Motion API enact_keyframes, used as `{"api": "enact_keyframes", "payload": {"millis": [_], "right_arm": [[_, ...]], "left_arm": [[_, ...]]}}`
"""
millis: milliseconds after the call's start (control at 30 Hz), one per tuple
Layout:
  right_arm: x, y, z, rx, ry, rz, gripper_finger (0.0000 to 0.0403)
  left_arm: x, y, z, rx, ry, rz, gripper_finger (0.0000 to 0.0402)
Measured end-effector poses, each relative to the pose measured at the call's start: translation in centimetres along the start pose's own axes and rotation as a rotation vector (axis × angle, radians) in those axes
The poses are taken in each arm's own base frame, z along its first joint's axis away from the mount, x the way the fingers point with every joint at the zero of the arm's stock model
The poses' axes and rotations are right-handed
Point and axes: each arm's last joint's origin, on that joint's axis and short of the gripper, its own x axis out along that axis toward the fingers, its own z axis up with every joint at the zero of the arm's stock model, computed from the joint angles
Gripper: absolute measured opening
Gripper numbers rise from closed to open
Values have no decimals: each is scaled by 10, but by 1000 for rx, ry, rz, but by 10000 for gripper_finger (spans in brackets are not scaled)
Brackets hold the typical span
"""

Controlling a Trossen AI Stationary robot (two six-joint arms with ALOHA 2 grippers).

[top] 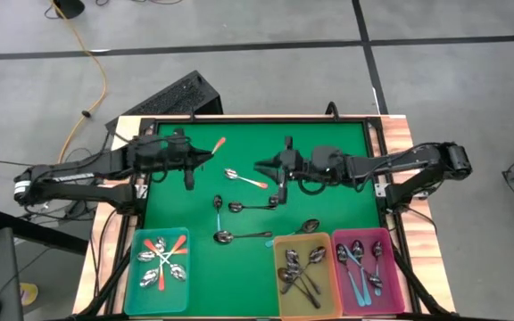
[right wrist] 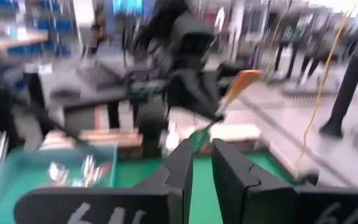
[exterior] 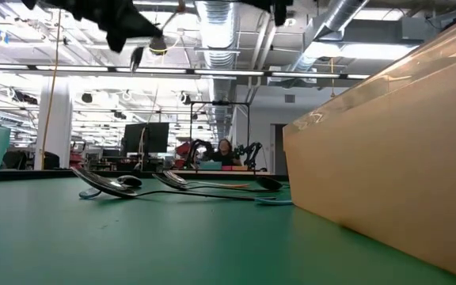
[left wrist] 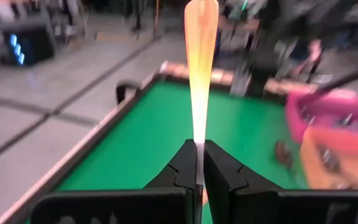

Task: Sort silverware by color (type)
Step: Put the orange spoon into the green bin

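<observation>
The left tool (left wrist: 199,163) pinches an orange-handled spoon (top: 214,148), its handle pointing out along the fingers.

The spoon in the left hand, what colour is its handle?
Orange handle, clearest in the left wrist view.

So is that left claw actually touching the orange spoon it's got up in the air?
Touching. The left wrist view shows the left gripper with its fingers closed tight on the orange-handled spoon, whose handle sticks out from between them with no gap.
</observation>
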Motion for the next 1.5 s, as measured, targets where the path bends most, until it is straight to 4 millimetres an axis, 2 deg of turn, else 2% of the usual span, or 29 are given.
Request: {"api": "enact_keyframes", "payload": {"millis": [100, 333, 767, 1067, 1233, 1500], "right_arm": [[0, -5, 8, 0, -85, -15, 77], [0, -7, 11, 7, -110, -19, 77], [-1, -1, 15, 15, -153, -1, 77], [-1, -1, 16, 6, -165, -2, 79], [-1, -1, 16, -15, -163, -5, 105], [0, -8, 16, -18, -167, -27, 183]], "left_arm": [[-8, -6, 8, -1, -82, -32, 0], [-21, -16, 17, 7, -187, -102, 0], [-29, -28, 29, -1, -320, -177, 0], [-30, -32, 29, -3, -326, -190, 0], [-30, -33, 29, 3, -326, -196, 0], [-26, -33, 28, 25, -319, -169, 0]]}}
